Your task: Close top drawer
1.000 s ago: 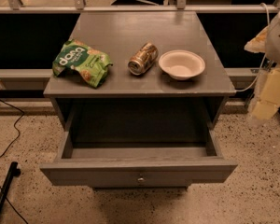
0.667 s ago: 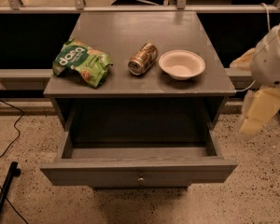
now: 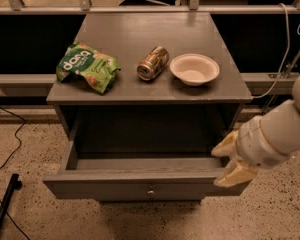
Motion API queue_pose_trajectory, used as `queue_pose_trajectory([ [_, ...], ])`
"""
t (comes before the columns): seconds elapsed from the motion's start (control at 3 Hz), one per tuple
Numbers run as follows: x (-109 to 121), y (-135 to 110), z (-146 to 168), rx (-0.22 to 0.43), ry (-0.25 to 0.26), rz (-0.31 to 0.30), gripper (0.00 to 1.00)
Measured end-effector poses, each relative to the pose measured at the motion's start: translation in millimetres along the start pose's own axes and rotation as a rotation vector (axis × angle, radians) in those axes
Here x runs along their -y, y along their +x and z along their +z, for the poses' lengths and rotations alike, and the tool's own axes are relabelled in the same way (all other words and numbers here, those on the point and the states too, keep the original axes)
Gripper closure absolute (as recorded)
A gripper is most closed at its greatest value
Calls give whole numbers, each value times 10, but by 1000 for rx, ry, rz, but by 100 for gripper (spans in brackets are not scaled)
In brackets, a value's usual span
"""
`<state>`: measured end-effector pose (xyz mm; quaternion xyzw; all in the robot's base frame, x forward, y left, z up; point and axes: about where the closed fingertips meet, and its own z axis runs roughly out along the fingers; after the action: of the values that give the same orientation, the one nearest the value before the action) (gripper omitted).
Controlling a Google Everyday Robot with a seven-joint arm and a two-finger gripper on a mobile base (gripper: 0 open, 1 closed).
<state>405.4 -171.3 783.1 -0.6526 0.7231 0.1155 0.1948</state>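
A moment ago the robot's fat white arm (image 3: 277, 131) and its cream-yellow pincer (image 3: 229, 164) hung far out on the right, beside the top of the grey wooden table (image 3: 140, 34). Now the arm has swung down and in toward the left, and more of it shows. The pincer is now at the right front corner of the open, wide grey wooden top drawer (image 3: 115, 188).
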Motion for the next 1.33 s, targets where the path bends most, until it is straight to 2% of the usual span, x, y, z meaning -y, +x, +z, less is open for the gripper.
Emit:
queue_pose_trajectory([
  [0.33,-266,126,496,35,-36,-16,65],
  [0.67,-505,203,851,50,-20,7,96],
  [1.0,-490,195,824,46,-18,4,100],
  [1.33,-511,190,845,47,10,8,100],
])
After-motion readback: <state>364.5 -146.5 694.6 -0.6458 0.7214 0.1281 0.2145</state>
